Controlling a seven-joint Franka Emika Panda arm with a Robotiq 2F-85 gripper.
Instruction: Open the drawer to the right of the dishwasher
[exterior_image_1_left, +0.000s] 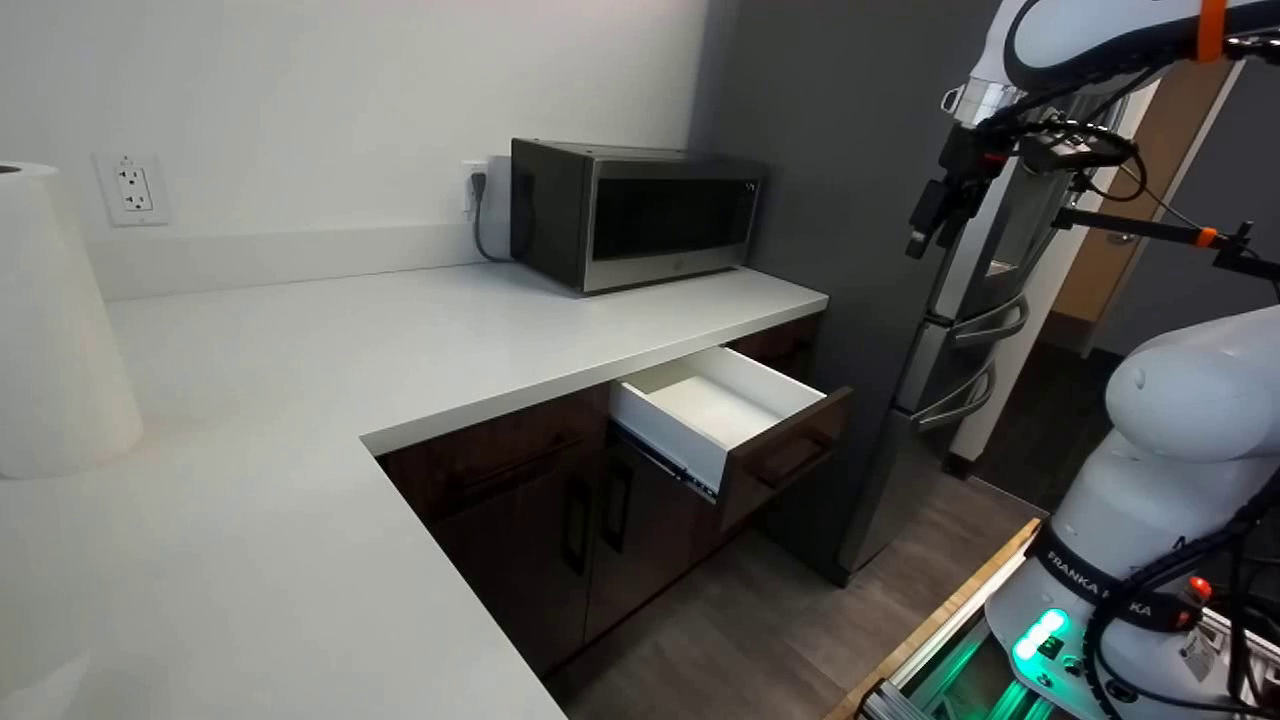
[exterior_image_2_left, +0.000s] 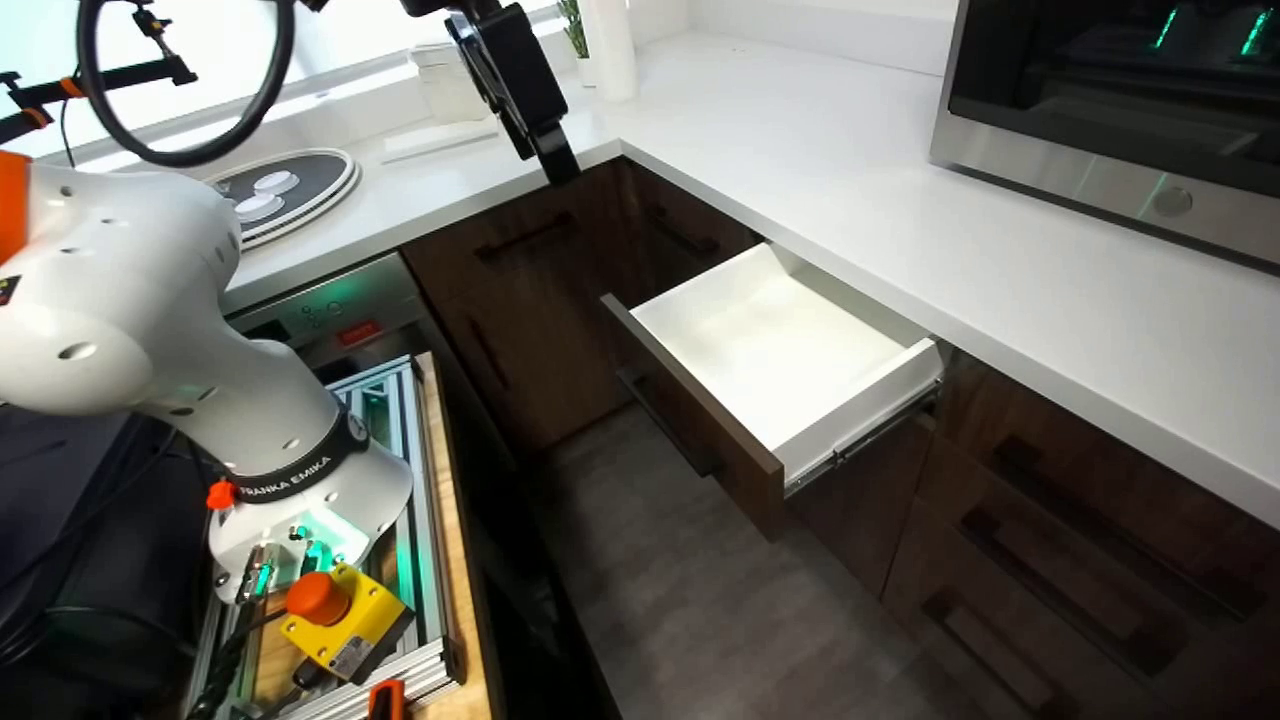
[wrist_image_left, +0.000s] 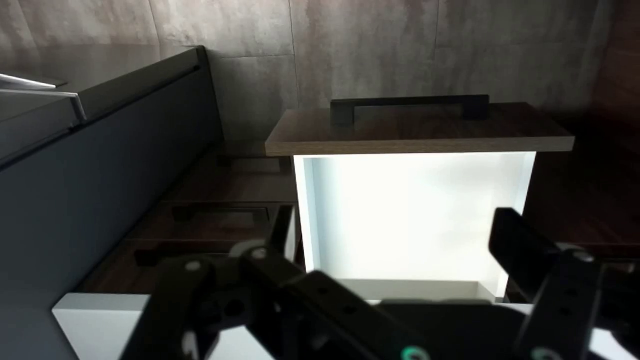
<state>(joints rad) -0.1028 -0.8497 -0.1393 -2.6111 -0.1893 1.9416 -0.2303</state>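
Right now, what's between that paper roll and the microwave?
White countertop, with a dark cord at the wall beside the microwave; seen in an exterior view.

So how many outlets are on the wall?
2 in view: one outlet past the paper roll, another outlet beside the microwave, with a plug in it. The microwave may hide more.

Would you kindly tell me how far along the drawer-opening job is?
Done: one open drawer shows its white inside, perhaps not the target. In hand: nothing; the end effector is open and empty. Left: the shut drawer right of the dishwasher, if that one is meant, likely needs opening.
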